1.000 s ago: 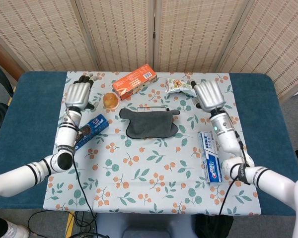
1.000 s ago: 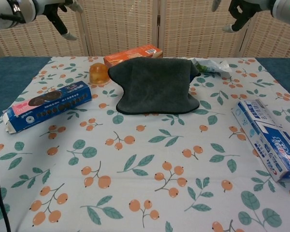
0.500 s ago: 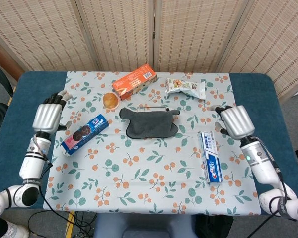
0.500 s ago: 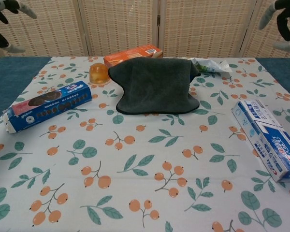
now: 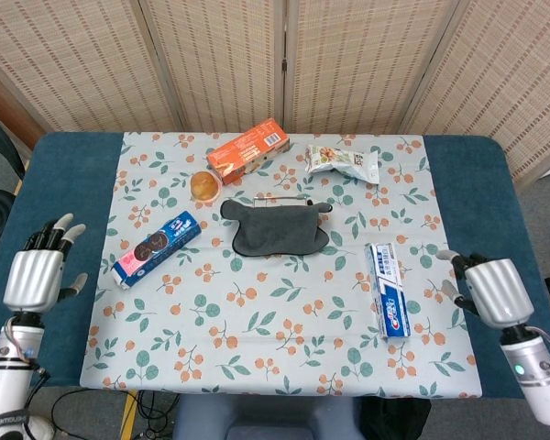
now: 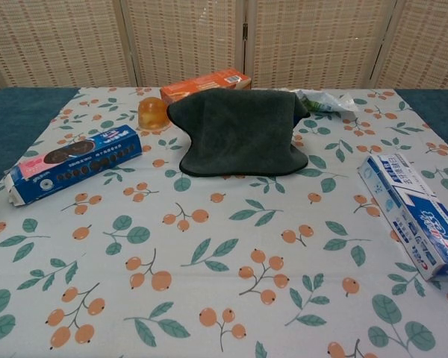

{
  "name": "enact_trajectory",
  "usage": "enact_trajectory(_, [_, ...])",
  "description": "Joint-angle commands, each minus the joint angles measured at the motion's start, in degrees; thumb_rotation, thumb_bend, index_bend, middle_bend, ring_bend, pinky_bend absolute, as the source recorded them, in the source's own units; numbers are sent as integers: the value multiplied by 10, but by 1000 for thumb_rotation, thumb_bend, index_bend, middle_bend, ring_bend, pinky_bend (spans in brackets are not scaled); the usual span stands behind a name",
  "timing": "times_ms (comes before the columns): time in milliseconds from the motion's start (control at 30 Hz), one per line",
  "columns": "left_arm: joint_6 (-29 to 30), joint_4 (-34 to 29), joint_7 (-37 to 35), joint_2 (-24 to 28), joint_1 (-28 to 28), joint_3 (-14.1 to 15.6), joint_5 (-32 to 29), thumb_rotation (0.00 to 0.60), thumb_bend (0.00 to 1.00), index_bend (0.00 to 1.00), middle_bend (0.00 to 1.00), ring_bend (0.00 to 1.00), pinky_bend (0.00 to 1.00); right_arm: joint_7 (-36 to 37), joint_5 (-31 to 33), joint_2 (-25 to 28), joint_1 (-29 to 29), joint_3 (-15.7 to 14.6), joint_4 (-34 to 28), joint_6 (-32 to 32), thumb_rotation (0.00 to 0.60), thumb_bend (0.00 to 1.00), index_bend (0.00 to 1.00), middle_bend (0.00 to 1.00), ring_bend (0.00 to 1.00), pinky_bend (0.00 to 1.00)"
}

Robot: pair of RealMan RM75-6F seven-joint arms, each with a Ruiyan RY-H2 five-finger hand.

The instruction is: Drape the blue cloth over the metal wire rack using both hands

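The dark blue-grey cloth (image 5: 277, 228) hangs draped over the metal wire rack (image 5: 284, 196) near the table's middle back; only a thin bar of the rack shows above it. In the chest view the cloth (image 6: 239, 131) covers the rack fully. My left hand (image 5: 37, 275) hovers off the table's left edge, fingers apart, holding nothing. My right hand (image 5: 495, 289) is at the right edge, fingers apart and empty. Neither hand appears in the chest view.
On the floral tablecloth (image 5: 275, 339) lie a blue cookie box (image 5: 156, 247), an orange jelly cup (image 5: 204, 185), an orange box (image 5: 247, 150), a snack bag (image 5: 342, 161) and a toothpaste box (image 5: 387, 290). Folding screens stand behind the table.
Both hands have drawn back from beside the cloth toward the near table edges, left hand going left, right hand going right. The cloth stays on the rack.
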Motion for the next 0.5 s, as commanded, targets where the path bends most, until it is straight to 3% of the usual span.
enact_trajectory(33, [42,-9,1,-5,41,22,39,600,243,167,64,96,194,3,-9,-3,-31,-13,1,24,600,323,338,574,565,825])
enact_trajectory(500, [99,-16,-5,-12,133,44,117,600,243,171,64,96,168,15,-14,-2,-88,-13,-5,45,600,318,339,525,508,785])
